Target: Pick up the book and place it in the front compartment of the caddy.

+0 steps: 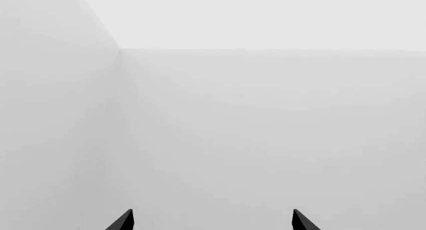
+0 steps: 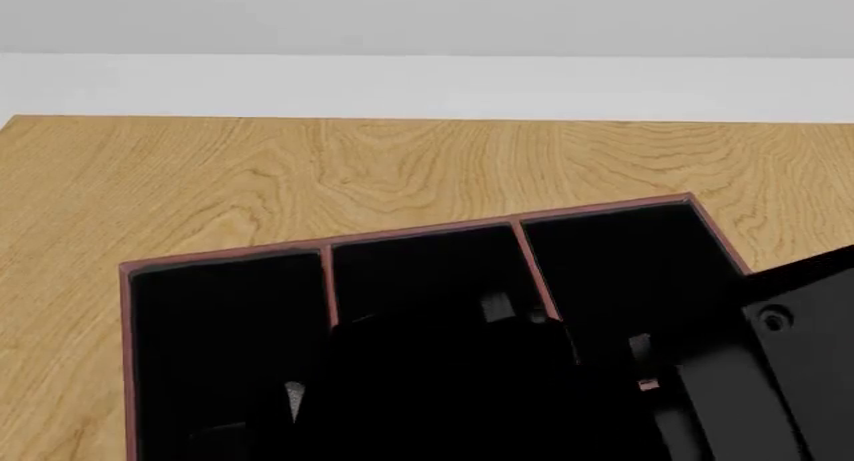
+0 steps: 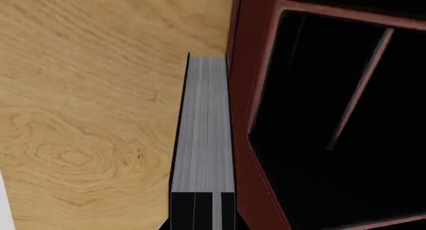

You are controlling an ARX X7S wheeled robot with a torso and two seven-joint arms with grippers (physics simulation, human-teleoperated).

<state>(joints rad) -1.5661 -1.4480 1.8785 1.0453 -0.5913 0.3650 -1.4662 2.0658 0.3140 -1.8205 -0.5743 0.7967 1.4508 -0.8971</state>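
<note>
The book (image 3: 203, 135) is standing on edge, pale page edge toward the right wrist camera, its length running straight away from the right gripper, apparently clamped in it. It is hanging just outside the caddy (image 3: 248, 90) wall, over the table (image 3: 87, 90). Left gripper (image 1: 211, 221) is spread open, idle.

bare simulated room: wooden table (image 2: 200, 171), blank walls (image 1: 266, 130).
</note>
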